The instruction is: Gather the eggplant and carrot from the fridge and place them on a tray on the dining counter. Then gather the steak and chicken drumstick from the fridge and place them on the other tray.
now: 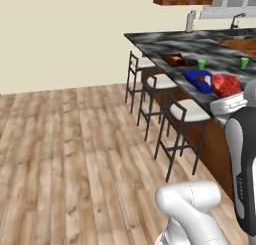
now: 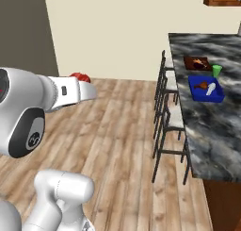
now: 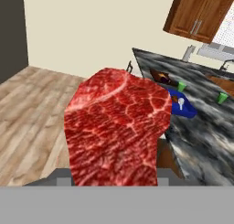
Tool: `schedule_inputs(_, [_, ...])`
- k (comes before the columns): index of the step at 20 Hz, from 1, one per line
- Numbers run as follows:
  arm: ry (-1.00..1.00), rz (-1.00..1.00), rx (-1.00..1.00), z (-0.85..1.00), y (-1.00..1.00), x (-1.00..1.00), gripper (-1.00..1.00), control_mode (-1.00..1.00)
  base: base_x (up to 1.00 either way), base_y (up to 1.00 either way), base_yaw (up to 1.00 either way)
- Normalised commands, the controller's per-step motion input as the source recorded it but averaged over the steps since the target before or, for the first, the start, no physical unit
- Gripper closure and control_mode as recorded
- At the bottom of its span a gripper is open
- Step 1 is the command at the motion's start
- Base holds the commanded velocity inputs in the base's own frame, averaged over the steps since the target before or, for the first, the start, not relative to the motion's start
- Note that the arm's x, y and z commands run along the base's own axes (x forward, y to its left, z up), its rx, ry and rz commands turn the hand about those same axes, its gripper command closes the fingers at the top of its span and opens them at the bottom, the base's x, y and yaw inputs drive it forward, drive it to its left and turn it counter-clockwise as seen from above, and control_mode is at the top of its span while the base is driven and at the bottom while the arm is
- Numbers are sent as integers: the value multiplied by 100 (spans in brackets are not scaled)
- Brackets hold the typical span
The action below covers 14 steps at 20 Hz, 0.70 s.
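Note:
A big red marbled steak sits in my gripper, whose jaws are shut on it and mostly hidden behind the meat. The steak hangs in the air beside the dining counter, near the blue other tray. That tray holds the golden-brown chicken drumstick. Further along the counter lies the brown wooden tray with small dark and orange shapes in it, too small to tell apart as eggplant and carrot. The fridge is out of view.
Three bar stools line the counter's near side. Two green cups stand by the trays. A sink and faucet sit at the far end. Open wood floor spreads to the left.

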Motion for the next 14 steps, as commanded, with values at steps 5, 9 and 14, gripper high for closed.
schedule_inputs(5, [0,0,0,0,0,0,100,100,75,61,-41])
schedule_inputs(9, [0,0,0,0,0,0,100,100,72,61,-41])
schedule_inputs(14, [0,0,0,0,0,0,100,100,69,60,-41])
